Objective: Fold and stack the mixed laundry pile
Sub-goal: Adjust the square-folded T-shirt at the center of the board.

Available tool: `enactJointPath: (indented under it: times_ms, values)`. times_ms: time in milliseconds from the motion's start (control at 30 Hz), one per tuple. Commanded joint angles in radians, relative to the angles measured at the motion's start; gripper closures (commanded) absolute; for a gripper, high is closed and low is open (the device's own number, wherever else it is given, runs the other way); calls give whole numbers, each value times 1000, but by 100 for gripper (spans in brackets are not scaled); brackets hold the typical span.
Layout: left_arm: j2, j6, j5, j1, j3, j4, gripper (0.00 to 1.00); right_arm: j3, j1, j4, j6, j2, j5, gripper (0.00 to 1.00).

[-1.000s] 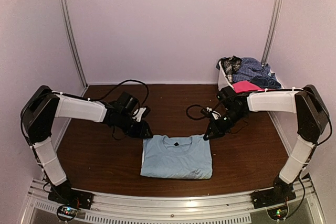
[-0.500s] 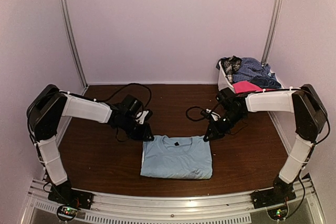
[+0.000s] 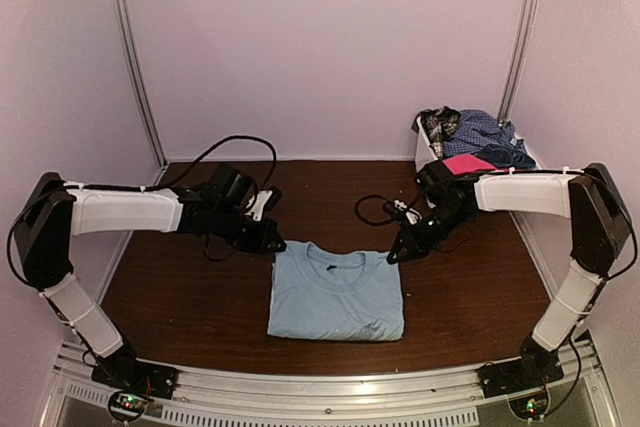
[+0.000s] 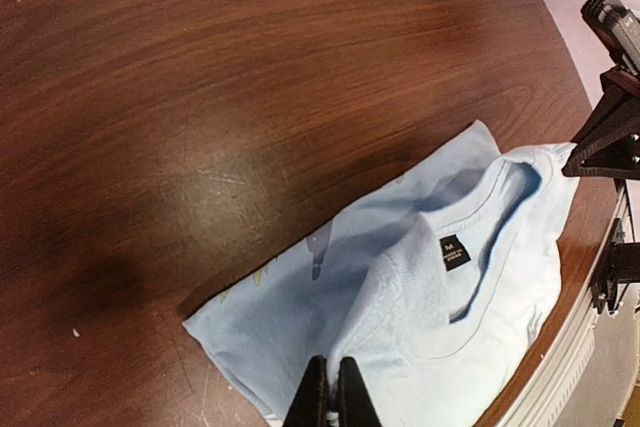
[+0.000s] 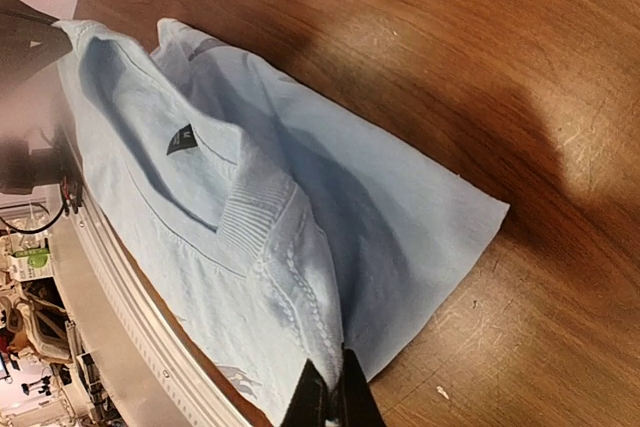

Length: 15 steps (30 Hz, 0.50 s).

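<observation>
From above, the light blue T-shirt [image 3: 335, 295] lies on the brown table [image 3: 190, 292] with its two shoulders held raised, near the front edge, between the two arms, collar towards the back wall; the left gripper [image 3: 272, 246] sits at its far left shoulder corner and the right gripper [image 3: 396, 255] at its far right one; the rest of the laundry pile [image 3: 478, 137] — checked, plaid, pink and dark pieces — is heaped in the white basket [image 3: 424, 155] at the back right, well apart from the shirt.

In the left wrist view the fingers are pinched together with pale blue cloth rising into them; the shoulder is held, and the collar with its black label [image 4: 455, 251] lies just beyond.

In the right wrist view the jaws are likewise closed on a bunched ridge of shoulder fabric, the sleeve edge spread on the wood beside it.

The shirt looks light, limp and easily creased; it will sag wherever it is not held, so I judge the two shoulder corners the right places to take it — a matched lift should keep the hem square for a fold towards the front.

Compared with a second ago, the left jaws have gone from partly open to clamped; the left arm has stretched out lower, its elbow further left; the shirt's left shoulder has drawn slightly back; the right gripper has stayed shut where it was.
</observation>
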Motion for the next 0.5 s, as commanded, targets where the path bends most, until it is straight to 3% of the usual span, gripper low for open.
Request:
enactJointPath:
  times_ms: [0, 167, 467]
  values:
    - [-74, 11, -55, 0, -67, -12, 100, 48, 2, 18, -29, -35, -32, 100]
    - [-23, -4, -76, 27, -92, 46, 100, 80, -3, 42, -38, 61, 38, 100]
    - [158, 27, -84, 49, 5, 76, 100, 127, -13, 102, -15, 231, 96, 100]
